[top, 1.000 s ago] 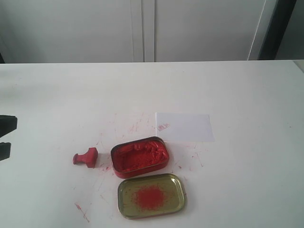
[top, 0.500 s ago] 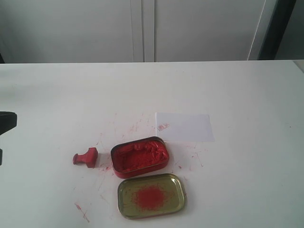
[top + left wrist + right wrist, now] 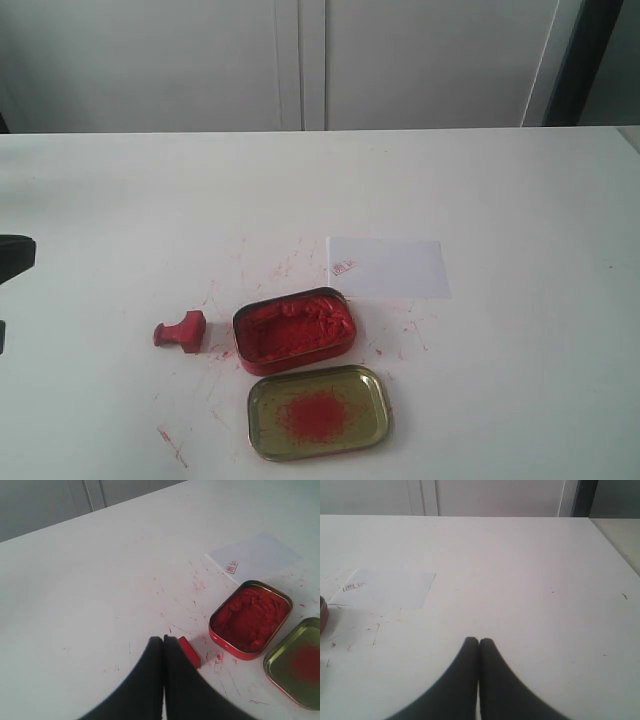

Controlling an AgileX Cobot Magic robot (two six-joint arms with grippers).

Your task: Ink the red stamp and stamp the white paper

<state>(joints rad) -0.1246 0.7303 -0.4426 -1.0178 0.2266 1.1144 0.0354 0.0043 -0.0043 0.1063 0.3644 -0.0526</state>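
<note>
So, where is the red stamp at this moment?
In the exterior view the red stamp lies on the table, left of centre, just left of the open ink tin and not touching it.

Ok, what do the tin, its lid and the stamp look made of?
The tin: thin metal, it seems, red-painted outside, with a gold rim. The lid: likely the same metal, gold-lacquered and glossy, reflecting light. The stamp: solid matte red; plastic, rubber or stone, cannot tell.

I seem to be in a plain lab or office: a bare white counter [image 3: 480,180] stands before pale grey cabinet doors [image 3: 180,60].
</note>
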